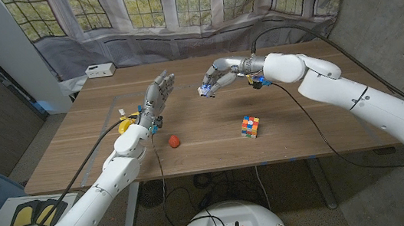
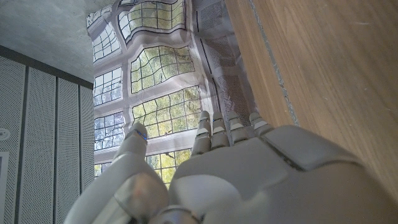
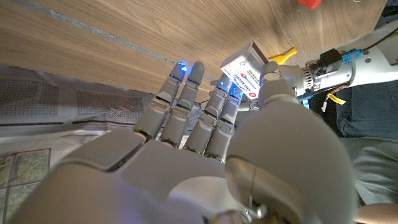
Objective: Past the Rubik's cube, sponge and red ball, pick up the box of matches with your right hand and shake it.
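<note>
White cardboard with blue and red print is what we have between our fingers: the box of matches [image 1: 206, 89] is already up off the table [image 1: 312, 126], pinched by our right hand [image 1: 217, 76], thumb on one face and fingers on the other. The right wrist view shows the box [image 3: 244, 73] slanted against the fingertips [image 3: 225, 93], its label facing the camera. It hangs above the far middle of the wooden top, well beyond the Rubik's cube [image 1: 249, 126] and the red ball [image 1: 174, 140].

So we judge the pick done and the shake as the step in hand. The next move calls for short wrist swings while keeping the pinch firm. The box is light, flat-sided and smooth, so it could slip or twist if we loosen our hold.

Our left hand [image 1: 158, 97] holds nothing, fingers apart and pointing level and forward near the table's left side. A yellow thing [image 1: 126, 124] lies just behind that wrist; we cannot tell whether it is the sponge.

The tabletop is matte plank-grained wood. The cube is a hard, glossy block of coloured squares, and the ball is small and round. A small white box [image 1: 99, 70] sits at the far left corner.
</note>
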Motion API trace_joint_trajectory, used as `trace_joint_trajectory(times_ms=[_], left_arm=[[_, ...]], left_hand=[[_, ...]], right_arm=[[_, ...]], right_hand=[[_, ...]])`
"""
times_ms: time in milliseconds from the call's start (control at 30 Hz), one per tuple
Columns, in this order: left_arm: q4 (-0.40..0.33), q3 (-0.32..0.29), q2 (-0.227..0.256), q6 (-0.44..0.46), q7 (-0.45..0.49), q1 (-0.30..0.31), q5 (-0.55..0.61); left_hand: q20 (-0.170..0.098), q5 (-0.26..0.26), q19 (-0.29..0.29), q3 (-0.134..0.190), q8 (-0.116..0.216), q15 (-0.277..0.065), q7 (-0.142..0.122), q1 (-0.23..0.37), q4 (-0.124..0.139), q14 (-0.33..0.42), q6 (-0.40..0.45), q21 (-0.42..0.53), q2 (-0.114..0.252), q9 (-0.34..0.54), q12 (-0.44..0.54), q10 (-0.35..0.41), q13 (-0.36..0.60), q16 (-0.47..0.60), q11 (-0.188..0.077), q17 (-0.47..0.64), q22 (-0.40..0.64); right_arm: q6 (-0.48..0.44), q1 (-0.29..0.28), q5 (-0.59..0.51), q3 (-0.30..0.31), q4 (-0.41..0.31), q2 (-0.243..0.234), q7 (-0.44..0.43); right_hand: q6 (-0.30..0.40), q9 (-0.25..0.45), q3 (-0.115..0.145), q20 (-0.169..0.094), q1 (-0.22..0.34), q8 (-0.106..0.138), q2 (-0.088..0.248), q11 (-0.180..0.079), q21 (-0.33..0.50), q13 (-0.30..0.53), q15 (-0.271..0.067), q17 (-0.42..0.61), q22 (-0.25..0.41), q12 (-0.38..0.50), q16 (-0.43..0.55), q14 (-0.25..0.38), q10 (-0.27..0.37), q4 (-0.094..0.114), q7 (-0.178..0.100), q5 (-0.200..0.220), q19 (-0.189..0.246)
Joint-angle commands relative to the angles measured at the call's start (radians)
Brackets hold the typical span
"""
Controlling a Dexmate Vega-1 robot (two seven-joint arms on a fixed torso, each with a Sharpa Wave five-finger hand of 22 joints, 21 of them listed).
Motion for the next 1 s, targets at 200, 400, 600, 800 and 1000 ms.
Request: trace_joint_trajectory(times_ms=[200,400,600,800,1000], left_arm=[[0.023,0.003,-0.006,0.002,-0.016,-0.02,-0.005],[0.027,0.006,-0.007,0.006,-0.015,-0.027,-0.001],[0.029,0.009,-0.008,0.011,-0.018,-0.031,-0.002],[0.034,0.011,-0.01,0.012,-0.023,-0.036,-0.002],[0.034,0.013,-0.011,0.016,-0.024,-0.037,-0.003]], left_hand=[[0.006,-0.001,0.0,0.01,0.0,0.01,-0.002,0.005,0.002,0.002,0.01,0.004,0.005,0.006,0.001,0.009,0.006,0.0,0.0,0.002,0.005],[0.005,-0.001,-0.001,0.01,0.0,0.011,-0.003,0.005,0.002,0.002,0.009,0.004,0.006,0.006,0.001,0.009,0.006,0.0,-0.002,0.002,0.005],[0.005,-0.001,-0.001,0.011,0.0,0.011,-0.003,0.005,0.002,0.002,0.01,0.004,0.006,0.006,0.001,0.01,0.006,0.0,-0.001,0.002,0.005],[0.006,-0.001,0.0,0.011,0.0,0.011,-0.004,0.005,0.002,0.002,0.009,0.004,0.006,0.006,0.001,0.01,0.006,0.0,-0.002,0.002,0.005],[0.007,-0.001,-0.001,0.011,0.0,0.012,-0.003,0.006,0.002,0.002,0.009,0.004,0.006,0.006,0.001,0.01,0.006,0.0,-0.003,0.002,0.005]], right_arm=[[0.166,-0.132,0.366,0.208,0.139,0.037,-0.12],[0.321,-0.195,0.688,0.311,0.273,0.106,-0.114],[0.425,-0.277,0.825,0.405,0.309,0.155,-0.226],[0.491,-0.337,0.988,0.487,0.359,0.219,-0.285],[0.507,-0.409,1.178,0.568,0.369,0.3,-0.344]], right_hand=[[0.034,0.003,0.006,0.001,0.015,0.003,0.023,0.0,-0.001,0.005,-0.065,0.001,0.003,0.005,-0.003,0.009,0.012,-0.004,-0.021,0.008,0.001],[0.033,0.002,0.005,0.002,0.017,0.002,0.024,0.004,0.0,0.005,-0.063,0.003,0.003,0.002,-0.003,0.007,0.007,-0.005,-0.018,0.008,0.003],[0.034,0.002,0.003,0.002,0.018,0.001,0.025,0.003,0.0,0.005,-0.063,0.005,0.003,0.003,-0.001,0.008,0.009,-0.006,-0.017,0.007,0.006],[0.038,0.002,0.0,-0.004,0.015,0.001,0.026,0.004,0.002,0.005,-0.065,0.007,0.003,0.004,0.001,0.01,0.016,-0.003,-0.018,0.006,0.012],[0.039,0.002,-0.002,-0.007,0.014,0.0,0.027,0.002,0.003,0.004,-0.066,0.007,0.003,0.004,0.0,0.013,0.017,-0.002,-0.021,0.005,0.015]])
